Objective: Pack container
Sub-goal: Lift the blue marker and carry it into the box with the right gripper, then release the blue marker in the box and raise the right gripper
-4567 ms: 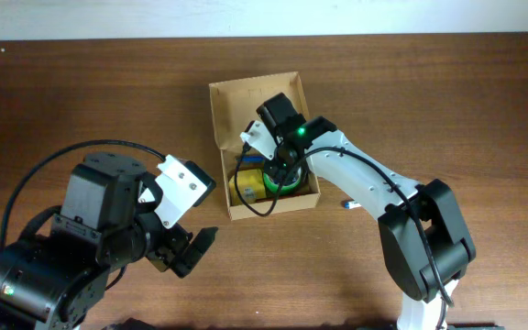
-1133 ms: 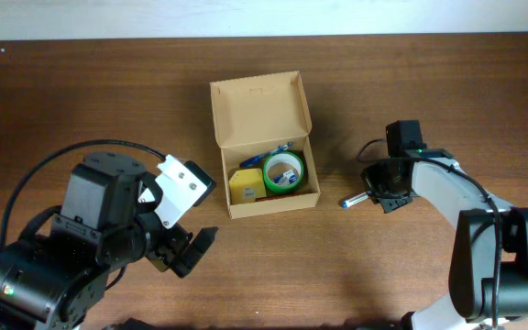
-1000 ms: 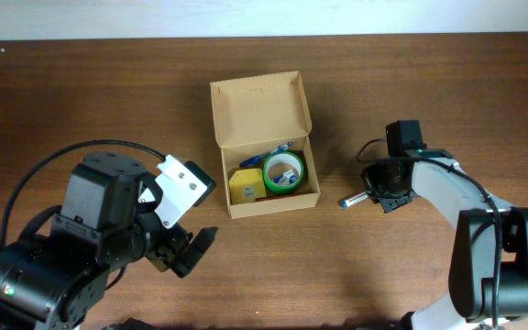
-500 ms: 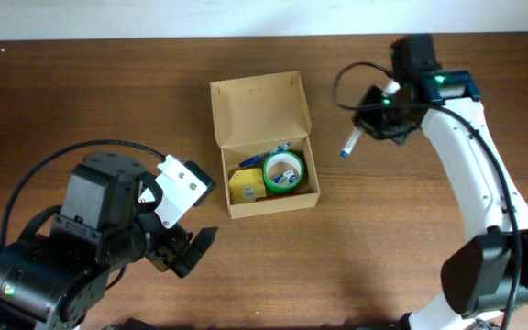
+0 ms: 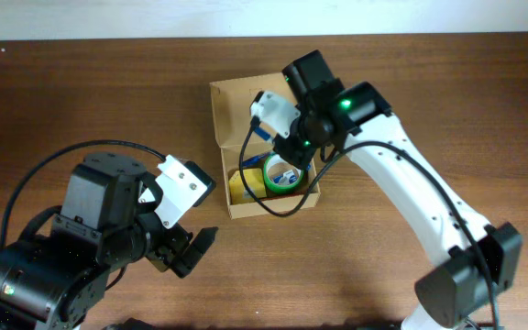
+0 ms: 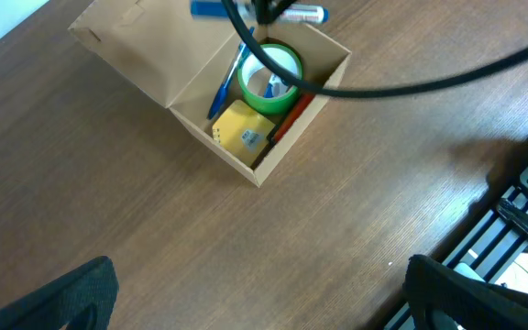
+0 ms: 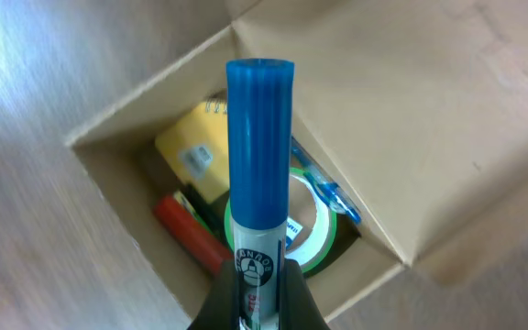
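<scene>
The marker (image 7: 259, 156), brought from 3 o'clock, is gripped over the box (image 5: 236, 105) by the right end effector (image 7: 256, 295), awaiting release.

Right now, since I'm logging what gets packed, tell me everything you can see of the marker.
The marker has a ribbed blue cap and a white barrel with dark print. The right gripper is shut on the barrel, holding it over the open box, cap end outward. Nothing else touches it.

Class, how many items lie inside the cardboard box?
5: yellow pad in one corner, green tape beside it, blue-and-white item inside the tape ring, blue pen by the hinge side, red item along the opposite wall. More may hide underneath.
</scene>
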You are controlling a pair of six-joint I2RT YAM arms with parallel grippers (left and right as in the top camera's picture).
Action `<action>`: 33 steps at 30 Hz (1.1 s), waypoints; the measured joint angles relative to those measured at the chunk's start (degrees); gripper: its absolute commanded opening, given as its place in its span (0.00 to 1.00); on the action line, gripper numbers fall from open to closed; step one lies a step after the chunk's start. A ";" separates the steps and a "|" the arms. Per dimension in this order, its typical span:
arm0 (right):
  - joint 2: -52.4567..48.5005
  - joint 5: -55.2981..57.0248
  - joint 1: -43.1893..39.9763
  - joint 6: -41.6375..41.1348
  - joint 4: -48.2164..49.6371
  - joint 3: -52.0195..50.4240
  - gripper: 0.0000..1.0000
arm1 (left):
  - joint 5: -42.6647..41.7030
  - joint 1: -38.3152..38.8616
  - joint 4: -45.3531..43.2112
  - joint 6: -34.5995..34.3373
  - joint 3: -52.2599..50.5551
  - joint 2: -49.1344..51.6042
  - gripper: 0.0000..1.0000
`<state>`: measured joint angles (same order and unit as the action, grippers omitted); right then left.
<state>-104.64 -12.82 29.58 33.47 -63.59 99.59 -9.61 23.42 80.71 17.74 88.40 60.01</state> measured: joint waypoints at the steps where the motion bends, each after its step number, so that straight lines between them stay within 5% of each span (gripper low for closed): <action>1: -1.01 0.02 0.20 3.02 -0.81 0.00 0.04 | 0.00 0.00 0.02 0.00 0.00 0.00 1.00; 8: -6.43 0.00 3.65 20.44 -4.37 0.00 0.04 | 0.00 0.00 0.00 0.00 0.00 0.00 1.00; 33: -10.38 0.04 4.39 33.20 -8.39 0.00 0.04 | 0.00 0.00 0.00 0.00 0.00 0.00 1.00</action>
<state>-115.02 -12.78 33.98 66.67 -71.99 99.59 -9.61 23.42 80.71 17.74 88.40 60.01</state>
